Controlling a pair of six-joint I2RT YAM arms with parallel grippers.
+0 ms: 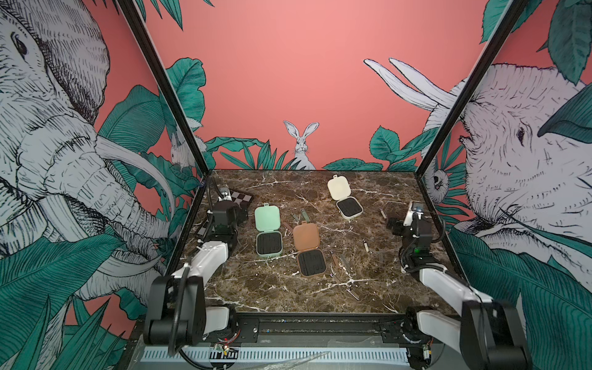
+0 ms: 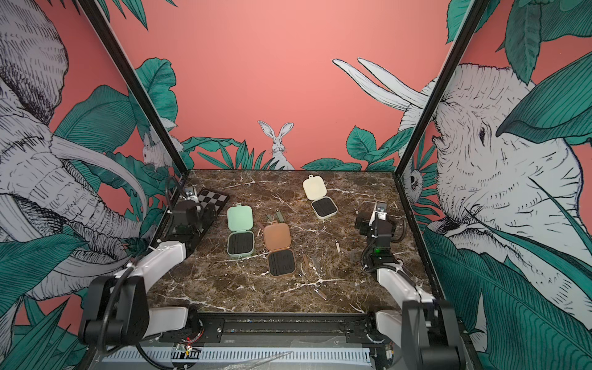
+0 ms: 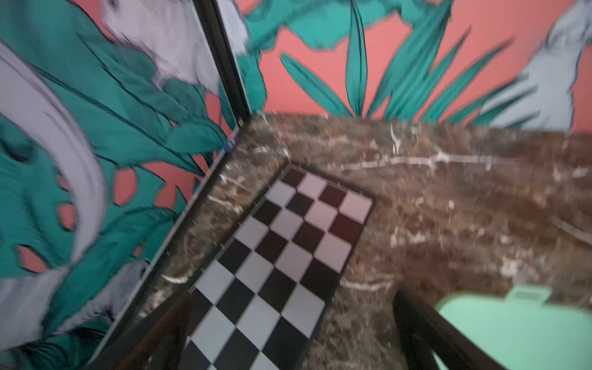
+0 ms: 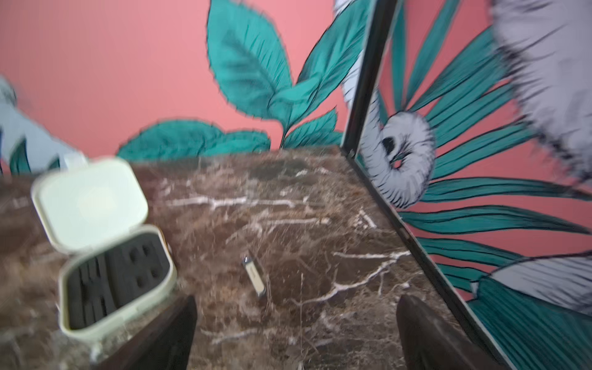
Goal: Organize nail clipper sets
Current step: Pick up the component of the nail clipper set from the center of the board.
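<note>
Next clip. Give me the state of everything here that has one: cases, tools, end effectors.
mint green case, open flat, nothing stowed inside
brown case, open flat, nothing stowed inside
cream case, open, slots empty
loose tools, lying on the tabletop, outside the cases
left end effector, open, holding nothing
right end effector, open, holding nothing

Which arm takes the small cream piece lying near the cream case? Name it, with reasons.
Right. The cream piece lies just ahead of the open right tool; the left arm sits far across.
</note>
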